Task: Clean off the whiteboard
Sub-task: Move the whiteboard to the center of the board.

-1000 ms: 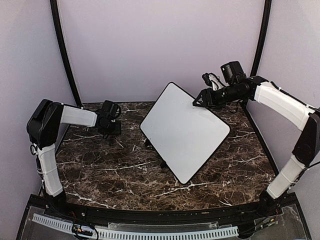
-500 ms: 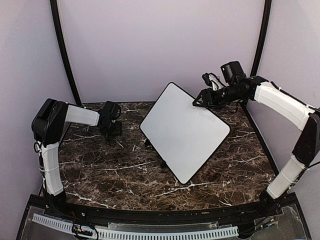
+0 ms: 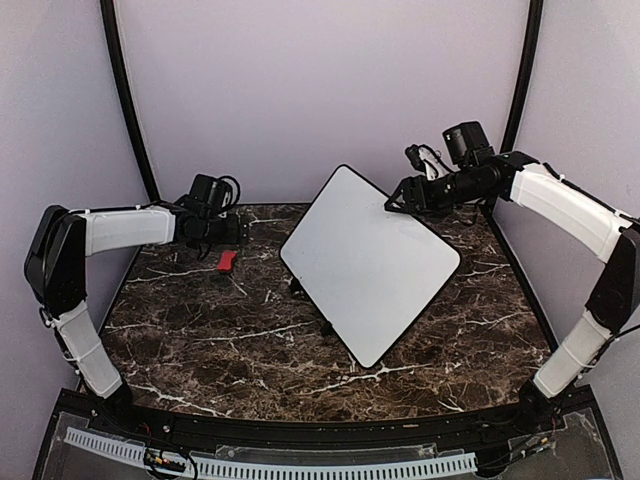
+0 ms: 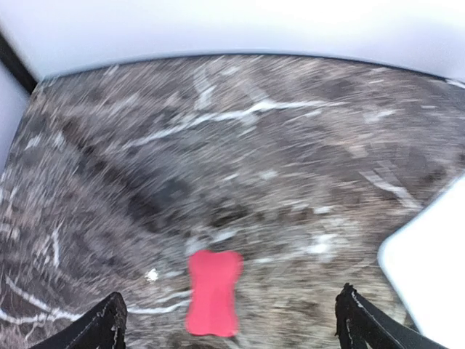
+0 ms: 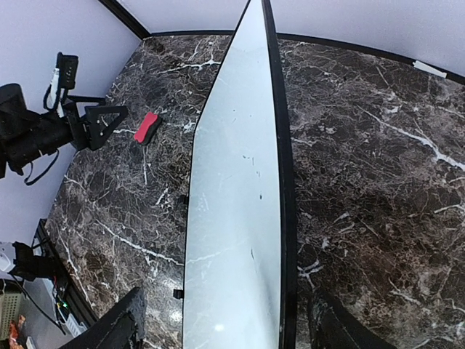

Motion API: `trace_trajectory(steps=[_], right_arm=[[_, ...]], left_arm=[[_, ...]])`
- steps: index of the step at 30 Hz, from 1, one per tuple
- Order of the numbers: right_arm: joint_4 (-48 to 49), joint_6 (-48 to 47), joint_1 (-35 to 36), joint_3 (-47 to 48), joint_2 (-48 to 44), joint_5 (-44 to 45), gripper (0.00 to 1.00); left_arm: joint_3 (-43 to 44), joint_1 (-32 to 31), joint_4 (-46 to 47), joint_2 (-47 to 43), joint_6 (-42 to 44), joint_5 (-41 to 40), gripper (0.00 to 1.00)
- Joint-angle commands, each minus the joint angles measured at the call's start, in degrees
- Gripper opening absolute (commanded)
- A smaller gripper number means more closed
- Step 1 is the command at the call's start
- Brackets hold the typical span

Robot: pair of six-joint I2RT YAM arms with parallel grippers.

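Note:
The whiteboard (image 3: 370, 265) stands tilted over the middle-right of the marble table, its white face blank apart from a few tiny specks (image 5: 232, 218). One corner of it shows in the left wrist view (image 4: 429, 254). My right gripper (image 3: 392, 205) is at the board's upper right edge. Its fingers straddle that edge (image 5: 227, 302), open, with a gap on each side. A small red eraser (image 3: 227, 261) lies flat on the table at the back left. My left gripper (image 3: 240, 234) hovers just above it, open and holding nothing, and the eraser (image 4: 212, 292) shows between its fingers.
Small black supports (image 3: 325, 328) show under the board's lower edge. Black frame posts (image 3: 125, 100) rise at the back corners against the pale walls. The dark marble table (image 3: 220, 340) ends at a black rail along the near edge.
The left gripper has opened wide and pulled back and up, leaving the red eraser on the table. The right gripper's fingers have spread a little; the board has not moved.

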Motion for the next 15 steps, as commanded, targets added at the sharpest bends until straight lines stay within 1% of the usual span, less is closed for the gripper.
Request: trace_trajectory(steps=[1,2,6,10,12,15], right_arm=[[0.0,-1.56,0.27,1.57,-3.06,2.07,0.76],[-0.15,-1.7,0.3,1.81,-3.19,2.17,0.77],[-0.96,-1.7,0.3,3.02,-3.9,3.44,0.85],[-1.21,-1.54,0.22,3.69,-5.41,5.01,0.88],[-1.5,-1.44,0.22,4.07,-6.25,5.81,0.89],[-1.61,-1.19,0.05,4.12,-7.73,7.01,0.92]], left_arm=[[1.72,-5.15,-0.57,-3.88,9.71,6.46,0.99],[1.78,-6.27,-0.63,-3.9,11.56,9.09,0.99],[1.97,-9.98,-0.9,-2.83,17.77,13.18,0.99],[2.0,-10.99,-0.07,-0.85,25.62,14.44,0.99],[1.88,-11.01,-0.04,-0.01,29.32,16.8,0.98],[0.44,-11.01,0.7,0.52,33.78,23.6,0.94]])
